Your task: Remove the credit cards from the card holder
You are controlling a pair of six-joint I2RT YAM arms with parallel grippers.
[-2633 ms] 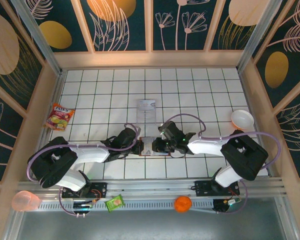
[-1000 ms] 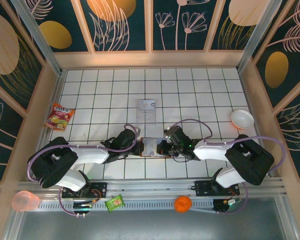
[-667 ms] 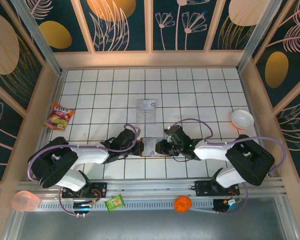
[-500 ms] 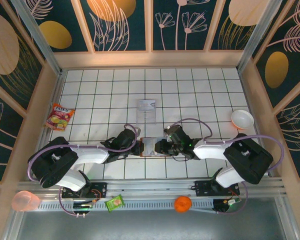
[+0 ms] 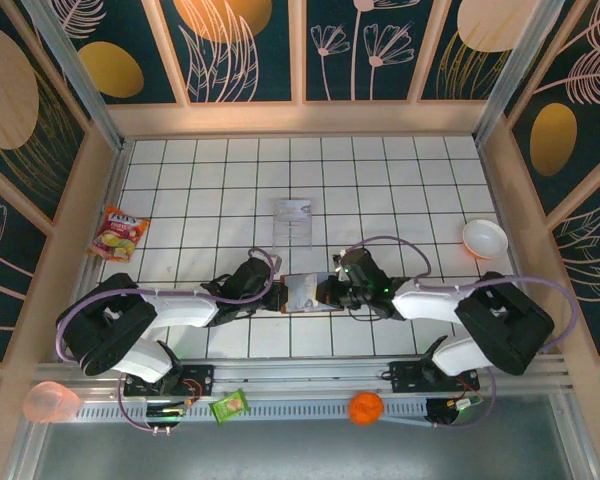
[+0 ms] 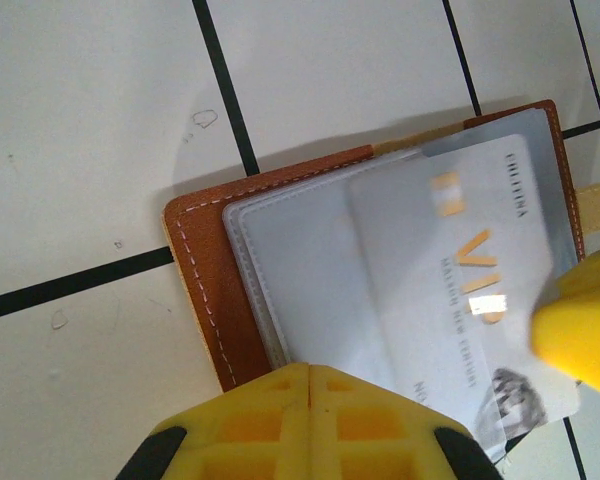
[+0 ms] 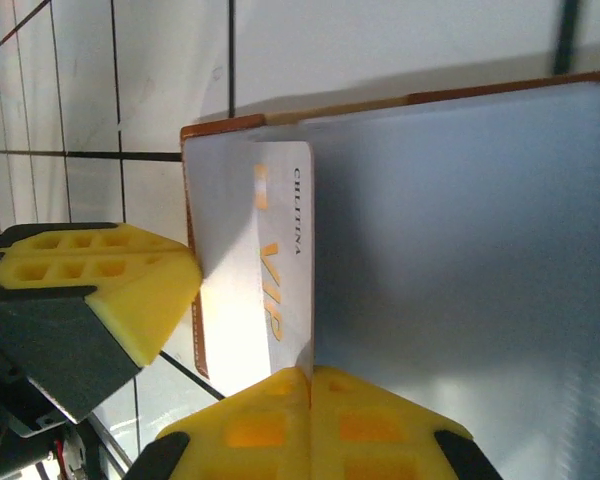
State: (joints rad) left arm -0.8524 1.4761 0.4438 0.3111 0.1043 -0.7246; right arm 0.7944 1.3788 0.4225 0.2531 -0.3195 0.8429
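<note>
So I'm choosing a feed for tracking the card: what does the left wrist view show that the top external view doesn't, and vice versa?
Left wrist: gold VIP lettering on the credit card, which sticks partly out of the card holder, and the holder's stitching. Top external: the left arm and right arm, a clear tray, a white bowl, a snack packet. Both: the open card holder on the white tiled table, with the left gripper and right gripper at it.

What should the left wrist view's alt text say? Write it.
An open brown wallet lies on a white tiled table, a pale VIP card sticking out past its edge. The left yellow jaws are shut at its near edge, and another yellow finger overlaps the card at right.
</note>
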